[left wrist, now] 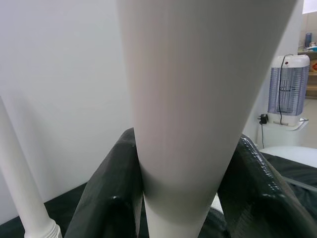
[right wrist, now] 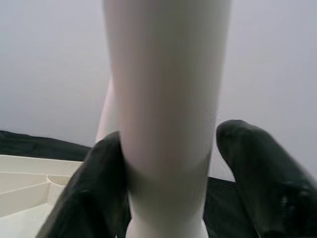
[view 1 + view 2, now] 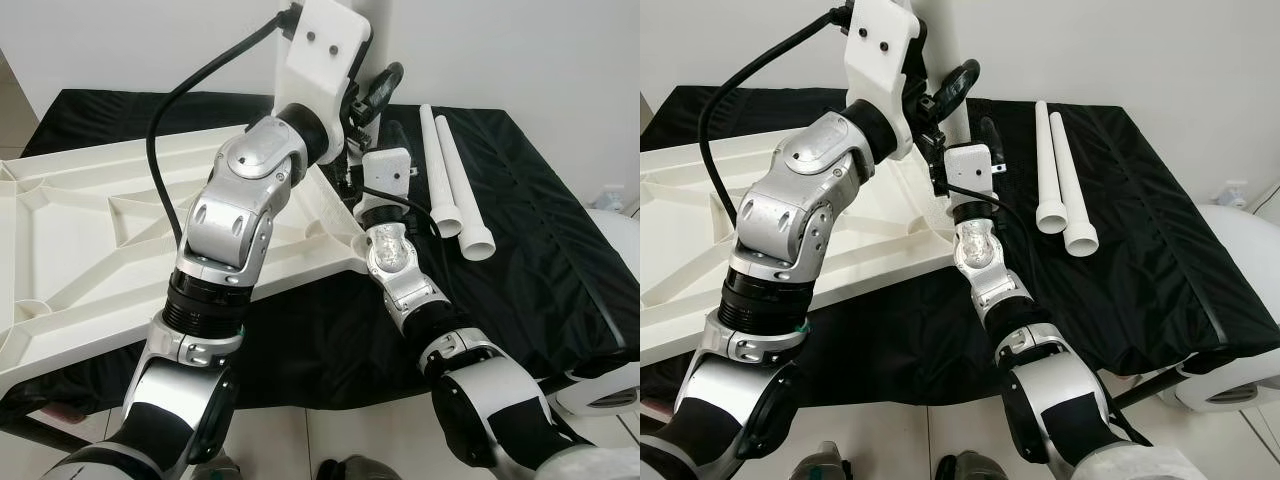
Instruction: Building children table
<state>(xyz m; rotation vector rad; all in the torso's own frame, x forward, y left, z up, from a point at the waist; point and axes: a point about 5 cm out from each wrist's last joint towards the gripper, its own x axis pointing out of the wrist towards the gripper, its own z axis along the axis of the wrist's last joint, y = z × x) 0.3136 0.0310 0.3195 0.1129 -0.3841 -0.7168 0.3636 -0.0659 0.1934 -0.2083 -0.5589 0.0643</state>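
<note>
A white table top point(image 3: 80, 230) lies upside down on a black-covered surface point(image 3: 1160, 260). At its near right corner a white table leg point(image 3: 948, 50) stands upright. My left gripper point(image 1: 183, 163) is shut on this leg high up, both black fingers pressed to its sides. Lower on the same leg is my right gripper point(image 2: 168, 148), with its fingers point(image 2: 99, 178) closed around the leg. Two more white legs point(image 3: 1045, 160) point(image 3: 1070, 180) lie side by side on the black cover to the right. In the left wrist view another white leg point(image 1: 20, 188) shows at one side.
A white wall stands close behind the surface. A white rounded appliance point(image 3: 1240, 230) sits off the right edge. A white and blue device point(image 1: 287, 89) stands against the wall in the left wrist view. The tiled floor point(image 3: 910, 440) lies at the near edge.
</note>
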